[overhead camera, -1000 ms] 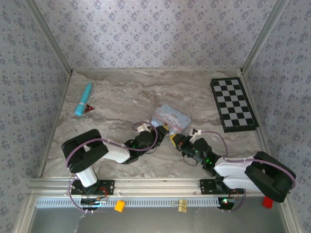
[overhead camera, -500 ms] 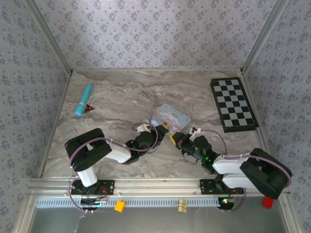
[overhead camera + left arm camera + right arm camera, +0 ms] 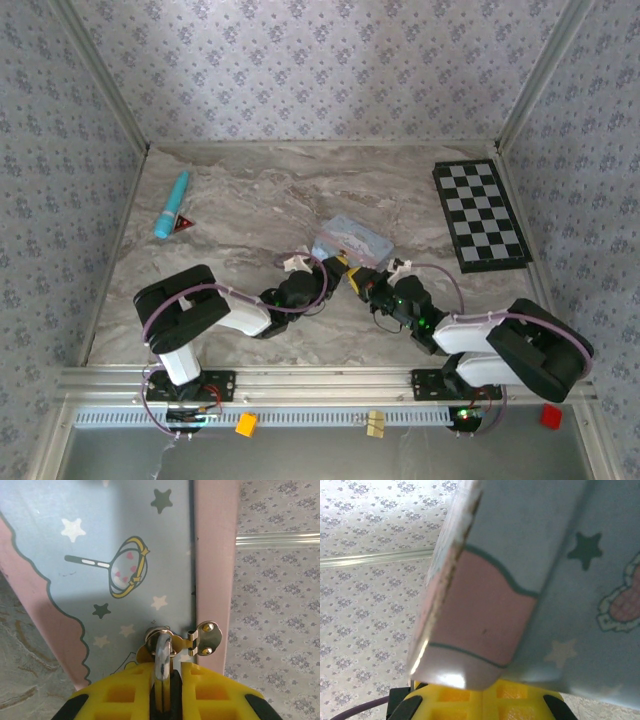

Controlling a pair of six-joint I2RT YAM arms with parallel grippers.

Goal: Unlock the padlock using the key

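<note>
Left gripper [image 3: 338, 267] is pinched tight on the padlock [image 3: 161, 652]: lil dark body between my yellow fingers, shackle looped thru the hasp [image 3: 205, 637] on the pastel tin [image 3: 355, 240], which is abt mid-table [image 3: 250, 200], a bit right of centre and closer to the near edge. Right gripper [image 3: 482, 695] is squeezed all the way together right at the tin's corner, just beside the left one, and tbh I can't tell if there's a key in it. Chessboard [image 3: 480, 215] is by the right edge, teal pen [image 3: 171, 204] by the left edge.
</note>
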